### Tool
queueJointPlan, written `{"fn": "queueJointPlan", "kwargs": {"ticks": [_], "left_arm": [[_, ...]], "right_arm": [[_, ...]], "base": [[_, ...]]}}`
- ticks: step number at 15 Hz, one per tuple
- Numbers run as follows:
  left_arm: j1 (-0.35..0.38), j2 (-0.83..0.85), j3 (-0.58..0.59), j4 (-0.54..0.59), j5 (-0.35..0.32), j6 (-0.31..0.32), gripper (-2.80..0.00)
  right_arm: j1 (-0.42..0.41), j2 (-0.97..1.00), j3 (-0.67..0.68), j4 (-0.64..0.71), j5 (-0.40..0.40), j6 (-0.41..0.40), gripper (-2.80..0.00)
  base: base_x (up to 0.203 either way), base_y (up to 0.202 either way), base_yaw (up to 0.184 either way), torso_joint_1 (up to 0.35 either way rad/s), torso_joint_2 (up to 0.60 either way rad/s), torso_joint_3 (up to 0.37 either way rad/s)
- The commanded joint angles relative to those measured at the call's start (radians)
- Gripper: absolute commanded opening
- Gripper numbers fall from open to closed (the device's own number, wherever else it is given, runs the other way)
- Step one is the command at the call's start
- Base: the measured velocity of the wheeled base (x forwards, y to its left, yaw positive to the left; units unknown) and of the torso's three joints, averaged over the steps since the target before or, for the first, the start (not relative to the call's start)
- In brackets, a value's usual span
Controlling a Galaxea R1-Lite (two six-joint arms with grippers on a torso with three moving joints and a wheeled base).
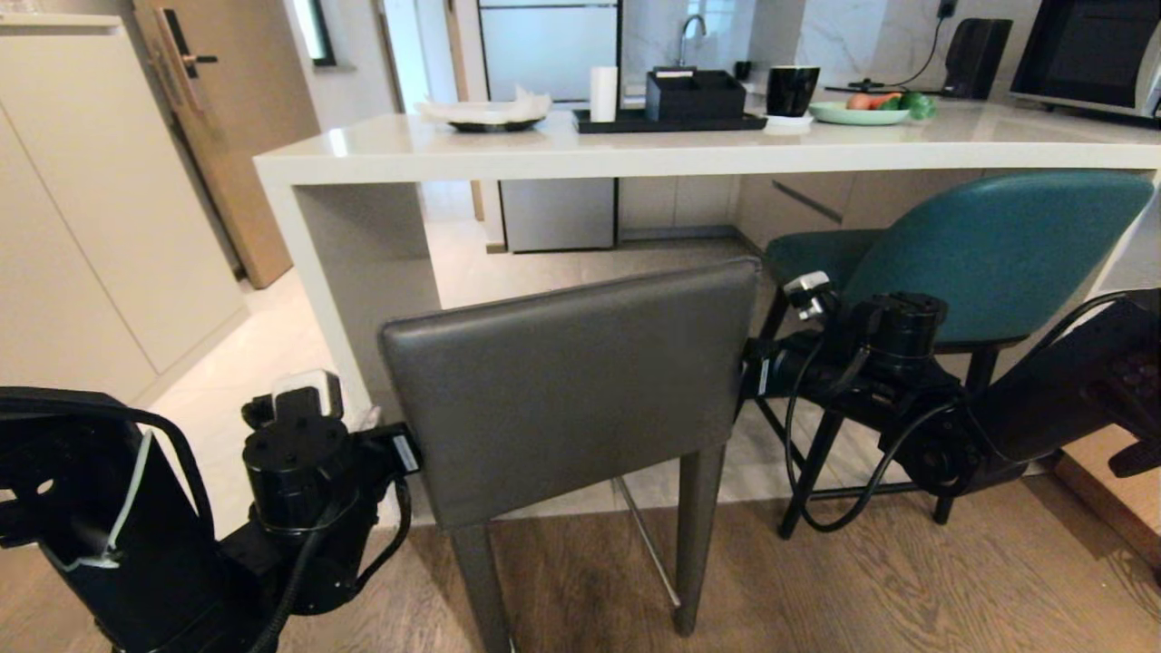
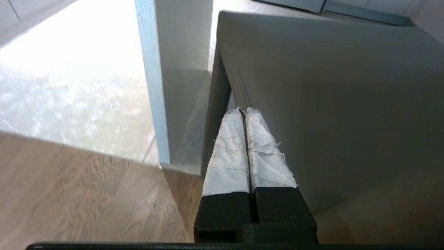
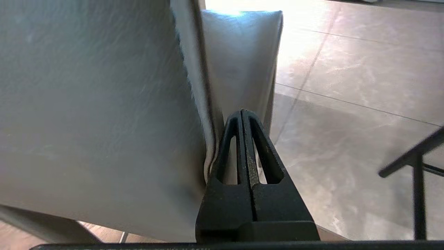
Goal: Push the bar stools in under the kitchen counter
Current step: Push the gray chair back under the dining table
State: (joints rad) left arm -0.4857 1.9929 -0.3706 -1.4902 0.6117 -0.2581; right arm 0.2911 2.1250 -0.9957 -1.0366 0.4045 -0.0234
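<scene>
Floor: wood planks near, pale tiles under the kitchen counter.
Counter top: tray, plates, black mug.
Grey stool: in front of the open space under the counter, back short of the slab.
Teal stool: right, seat partly under.
Left gripper: closed, empty, taped tips against the grey back's left edge.
Right gripper: closed, empty, beside the right edge.
Wrist views only: fingertips, hidden from the head.
</scene>
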Motion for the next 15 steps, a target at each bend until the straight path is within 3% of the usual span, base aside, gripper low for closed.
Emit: {"fn": "queueJointPlan", "kwargs": {"ticks": [1,5,10,15], "left_arm": [[0.001,-0.020,0.047,-0.005,-0.017,-0.019,-2.80],[0.071,0.011,0.028,-0.040,-0.131,-0.020,-2.80],[0.138,0.077,-0.027,-0.040,-0.182,-0.016,-2.80],[0.133,0.103,-0.079,-0.040,-0.231,0.000,-2.80]], "right_arm": [[0.001,-0.018,0.016,-0.013,0.001,-0.001,-2.80],[0.046,-0.043,0.139,-0.139,0.000,-0.001,-2.80],[0.060,-0.034,0.169,-0.168,-0.001,-0.001,-2.80],[0.060,-0.042,0.212,-0.184,0.001,-0.003,-2.80]], "base": [[0.000,0.000,0.000,0.000,0.00,0.000],[0.000,0.000,0.000,0.000,0.00,0.000],[0.000,0.000,0.000,0.000,0.00,0.000],[0.000,0.000,0.000,0.000,0.00,0.000]]}}
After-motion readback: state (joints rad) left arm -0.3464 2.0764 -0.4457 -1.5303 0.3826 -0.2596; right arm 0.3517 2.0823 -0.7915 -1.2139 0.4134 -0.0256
